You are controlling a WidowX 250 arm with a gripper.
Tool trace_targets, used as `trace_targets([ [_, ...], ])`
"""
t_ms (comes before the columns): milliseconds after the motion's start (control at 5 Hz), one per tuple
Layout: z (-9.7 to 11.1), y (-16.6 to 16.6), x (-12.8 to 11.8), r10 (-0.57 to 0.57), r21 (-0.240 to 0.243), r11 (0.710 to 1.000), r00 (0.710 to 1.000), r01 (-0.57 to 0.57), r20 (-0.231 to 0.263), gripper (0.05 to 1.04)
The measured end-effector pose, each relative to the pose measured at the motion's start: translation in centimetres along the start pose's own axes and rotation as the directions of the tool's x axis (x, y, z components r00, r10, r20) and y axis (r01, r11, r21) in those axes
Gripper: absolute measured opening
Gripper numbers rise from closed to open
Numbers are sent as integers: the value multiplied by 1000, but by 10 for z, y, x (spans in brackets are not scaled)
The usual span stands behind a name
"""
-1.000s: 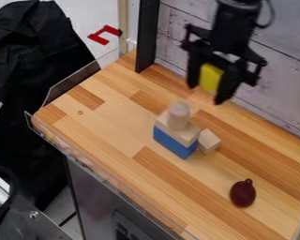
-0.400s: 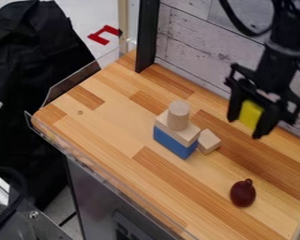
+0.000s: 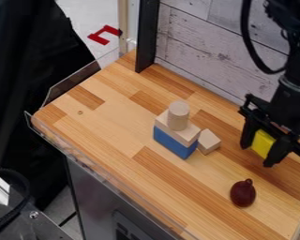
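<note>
My fingers held the yellow block between them; the blue block stood to their left in view, the dark red object nearer the camera.

Cylinder on upper block, which sits on lower block, mid-counter. Third block just right of stack. Toy near counter's right edge.

whitewashed plank wall behind a striped wood countertop

Yellow block; blue block; brown-striped tabletop.
</note>
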State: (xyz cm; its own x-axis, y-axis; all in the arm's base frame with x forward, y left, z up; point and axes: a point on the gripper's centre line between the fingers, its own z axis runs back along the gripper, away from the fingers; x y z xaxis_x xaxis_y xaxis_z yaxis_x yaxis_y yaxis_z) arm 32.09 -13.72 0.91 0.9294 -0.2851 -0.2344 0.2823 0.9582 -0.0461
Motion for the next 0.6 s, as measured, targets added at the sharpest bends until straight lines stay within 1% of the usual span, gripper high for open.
trace_targets([
  [400, -8, 4, 0, 24, -25, 999, 1000, -24, 9, 596],
  [600, -14, 12, -4, 51, -37, 998, 999, -51, -4, 662],
])
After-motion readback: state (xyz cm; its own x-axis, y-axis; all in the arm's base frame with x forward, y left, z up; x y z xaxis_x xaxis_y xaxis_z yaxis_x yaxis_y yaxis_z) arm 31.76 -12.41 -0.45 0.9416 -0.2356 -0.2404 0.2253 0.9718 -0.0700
